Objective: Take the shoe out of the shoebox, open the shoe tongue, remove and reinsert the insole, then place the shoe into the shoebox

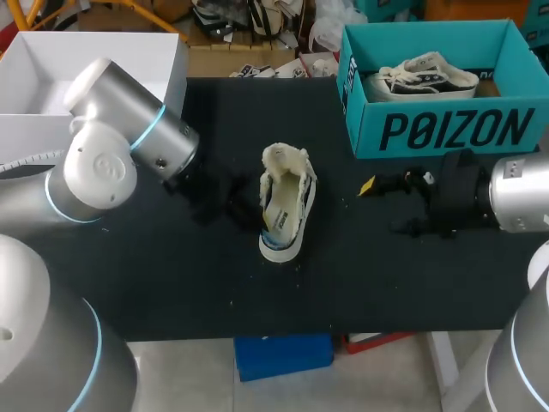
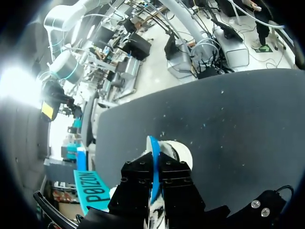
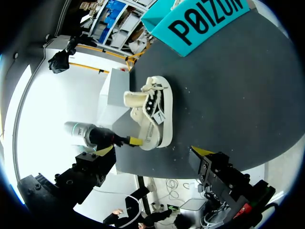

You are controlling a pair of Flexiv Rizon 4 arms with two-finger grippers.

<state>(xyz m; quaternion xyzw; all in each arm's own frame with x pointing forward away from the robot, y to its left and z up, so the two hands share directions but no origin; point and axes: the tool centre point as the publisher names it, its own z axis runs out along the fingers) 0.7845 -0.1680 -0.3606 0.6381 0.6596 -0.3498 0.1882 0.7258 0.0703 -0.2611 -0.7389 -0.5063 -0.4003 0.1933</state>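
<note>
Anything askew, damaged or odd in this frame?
Only the shoe: its tongue is splayed wide open and a blue strip, likely the insole, sticks out at the heel, pinched by the left tool. Nothing spilled or damaged.

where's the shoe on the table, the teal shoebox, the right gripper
shoe (image 1: 288,202), head view, its open inside
teal shoebox (image 1: 446,129), head view, front wall
right gripper (image 1: 383,207), head view, between its fingertips
</note>
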